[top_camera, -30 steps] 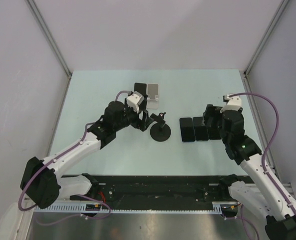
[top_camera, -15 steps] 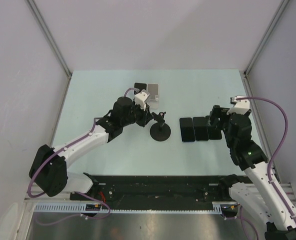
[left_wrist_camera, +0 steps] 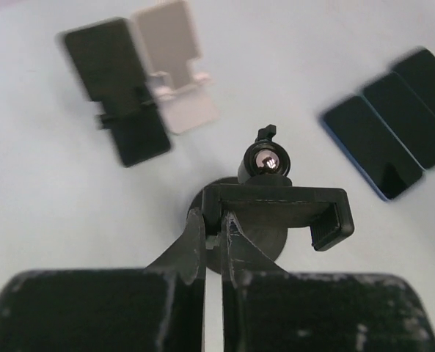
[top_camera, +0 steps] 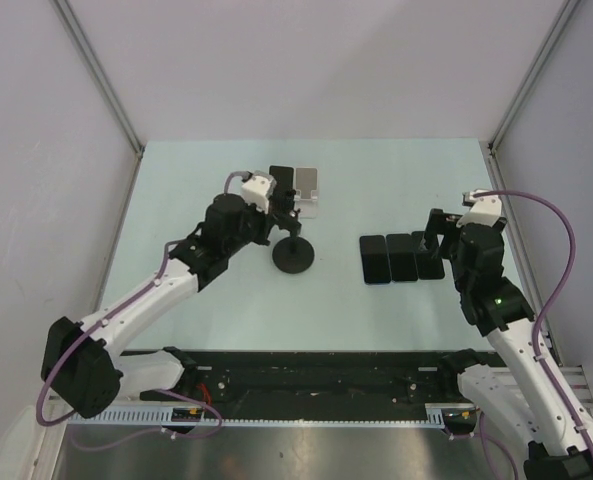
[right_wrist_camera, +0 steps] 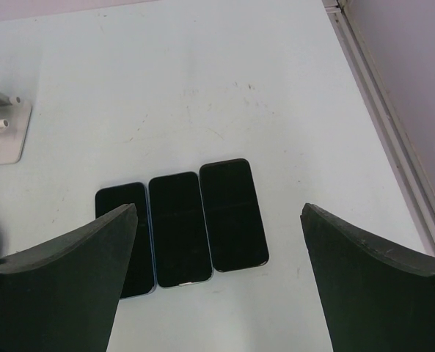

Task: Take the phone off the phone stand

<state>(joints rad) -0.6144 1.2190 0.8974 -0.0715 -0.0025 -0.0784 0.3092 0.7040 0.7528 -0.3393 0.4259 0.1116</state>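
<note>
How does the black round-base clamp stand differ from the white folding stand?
The black round-base clamp stand is a post with a cradle, pinched by the left arm's fingers; the white folding stand is a flat angled plate, untouched. One is black, the other white. Both are empty.

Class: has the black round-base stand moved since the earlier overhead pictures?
Yes. The black round-base stand has shifted left, away from the row of three phones.

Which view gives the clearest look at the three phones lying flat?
Right wrist: the three phones lie side by side, large and sharp. Top external shows them only small; left wrist shows them blurred at its right edge, partly cut off.
</note>
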